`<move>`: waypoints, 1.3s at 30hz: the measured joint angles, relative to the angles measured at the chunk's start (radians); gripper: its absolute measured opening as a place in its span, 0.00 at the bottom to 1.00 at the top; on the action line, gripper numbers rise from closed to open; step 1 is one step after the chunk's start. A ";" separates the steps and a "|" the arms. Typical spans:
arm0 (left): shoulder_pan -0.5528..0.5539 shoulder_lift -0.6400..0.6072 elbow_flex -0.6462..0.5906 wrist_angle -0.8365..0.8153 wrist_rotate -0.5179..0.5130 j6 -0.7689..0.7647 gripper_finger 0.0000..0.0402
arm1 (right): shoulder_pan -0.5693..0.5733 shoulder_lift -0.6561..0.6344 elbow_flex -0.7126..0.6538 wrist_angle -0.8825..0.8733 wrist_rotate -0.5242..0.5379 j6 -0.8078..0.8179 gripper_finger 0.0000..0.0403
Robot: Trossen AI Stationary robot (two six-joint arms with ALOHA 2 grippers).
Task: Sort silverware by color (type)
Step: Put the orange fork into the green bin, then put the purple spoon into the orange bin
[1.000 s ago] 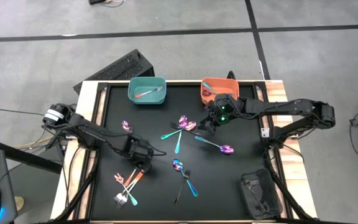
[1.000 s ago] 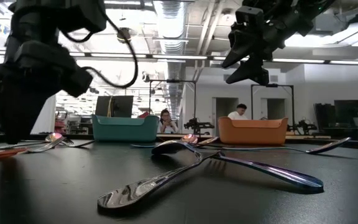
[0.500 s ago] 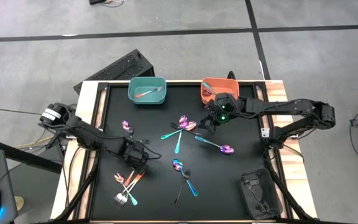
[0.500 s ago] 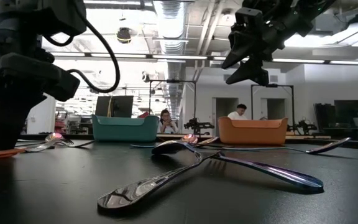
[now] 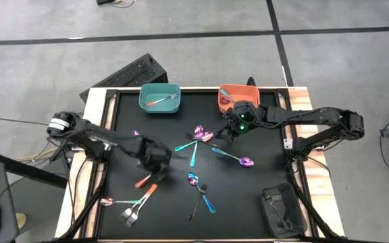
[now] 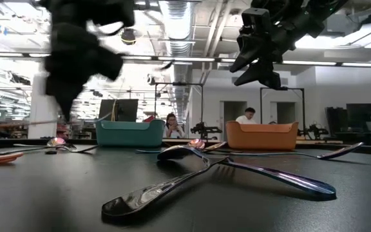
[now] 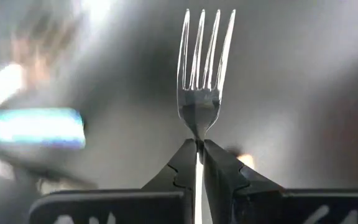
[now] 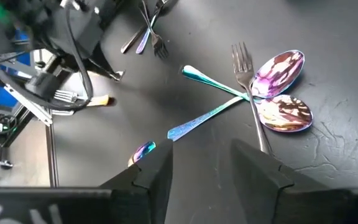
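Fork point(image 7: 205, 93) pinched in left end effector point(image 5: 155, 156), lifted above table point(image 5: 262, 169) mid-left. Transport step; next, carry to matching bin (handle colour hidden). Right end effector point(image 8: 201, 163) open, hovering over spoons point(image 8: 278, 87).

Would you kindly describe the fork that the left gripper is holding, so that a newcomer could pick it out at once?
Start at the black table and follow the left arm to the left gripper, raised over the table's left half. Its fingers are shut on the neck of a silver four-tined fork, tines pointing away from the wrist. Unlike the other forks and spoons, which lie on the table or in the bins, this one is pinched in a gripper.
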 joint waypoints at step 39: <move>0.906 0.116 0.299 0.187 -0.303 1.053 0.25 | 0.232 0.000 -0.037 -0.490 0.210 0.080 0.36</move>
